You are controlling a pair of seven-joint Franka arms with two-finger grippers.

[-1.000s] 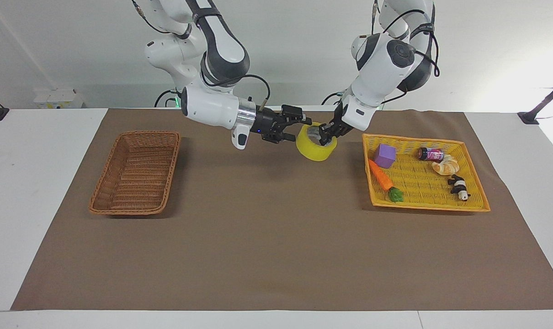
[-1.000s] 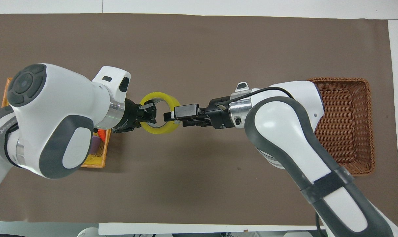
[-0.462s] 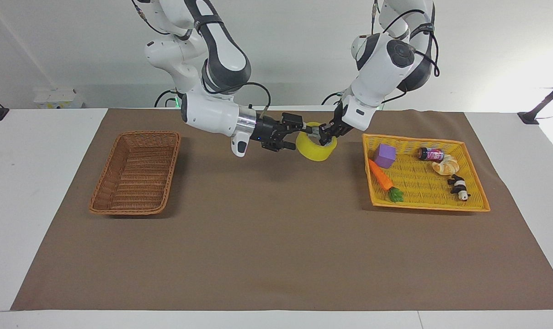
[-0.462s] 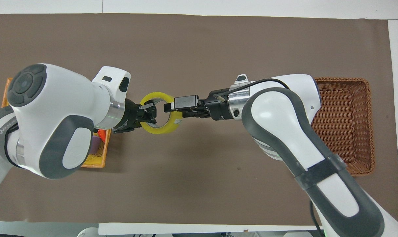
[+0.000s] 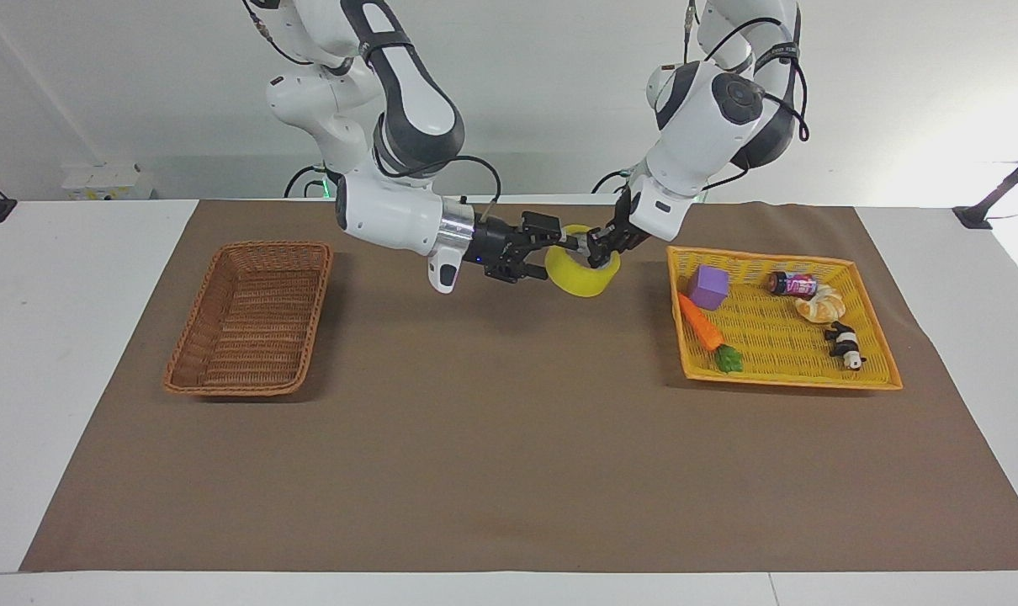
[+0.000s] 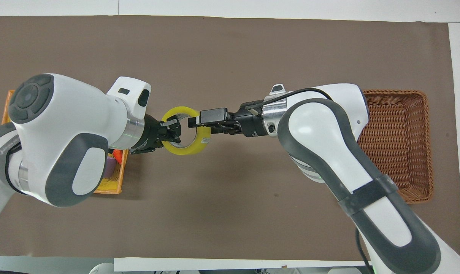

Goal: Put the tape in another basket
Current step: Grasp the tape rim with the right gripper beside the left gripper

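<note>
**Right gripper closes in on the held tape**

Since a second ago the right gripper (image 5: pixel 549 237) has slid along the roll's rim toward its top edge, while the tape (image 5: pixel 582 274) has hardly shifted. It is a wide roll of translucent yellow with a pale core, tilted so that its open ring faces up in the overhead view. It hangs in the air over the brown mat (image 5: pixel 509 438), between the two baskets and closer to the yellow tray basket (image 5: pixel 875 370).

The left gripper (image 5: pixel 595 247) is clamped on the roll's wall, one finger inside the ring and one outside. The right gripper's fingers straddle the rim at the roll's other edge, spread apart, and whether they already press the tape cannot be made out.

The brown wicker basket (image 5: pixel 248 318) sits at the right arm's end of the table. The yellow tray basket, at the left arm's end, holds a purple cube (image 5: pixel 708 287), a carrot (image 5: pixel 702 323), a small can (image 5: pixel 792 284), a bread roll (image 5: pixel 821 304) and a panda figure (image 5: pixel 845 345).

In the overhead view the left arm (image 6: pixel 62 137) hides nearly all of the tray basket, leaving only a corner, and the right arm (image 6: pixel 329 152) covers one edge of the wicker basket.
</note>
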